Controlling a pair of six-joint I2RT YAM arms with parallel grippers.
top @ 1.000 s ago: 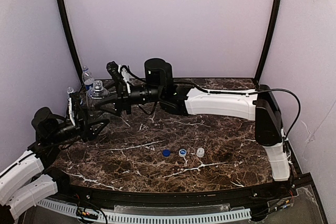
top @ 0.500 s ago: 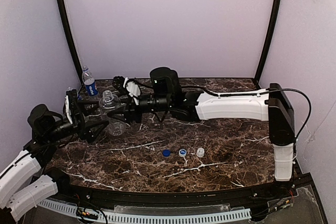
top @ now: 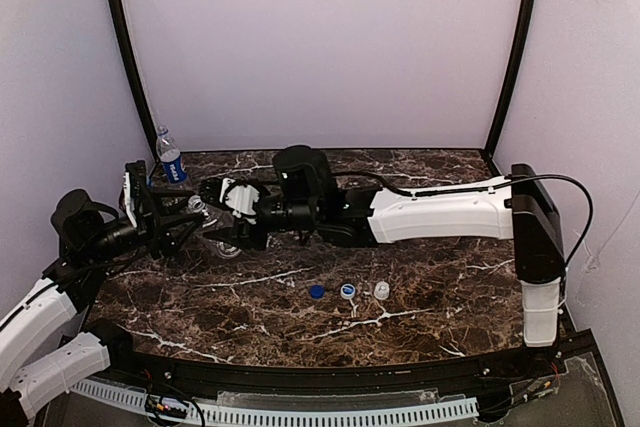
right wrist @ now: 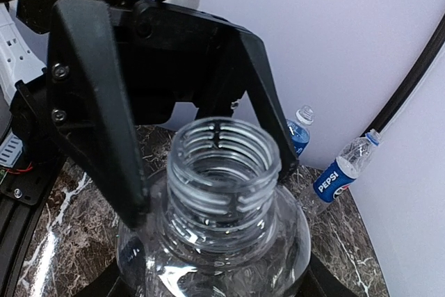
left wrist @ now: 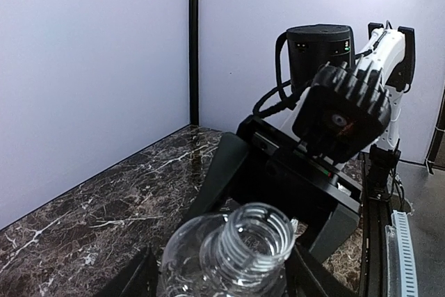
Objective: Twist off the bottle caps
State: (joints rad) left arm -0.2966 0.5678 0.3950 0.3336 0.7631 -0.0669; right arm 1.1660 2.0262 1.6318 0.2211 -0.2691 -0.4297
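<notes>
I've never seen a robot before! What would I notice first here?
Probably the clear bottle, its cap off, between the left gripper and right gripper at the left of the table. Then three tiny caps in a row near the front: one blue cap, two white caps.
</notes>
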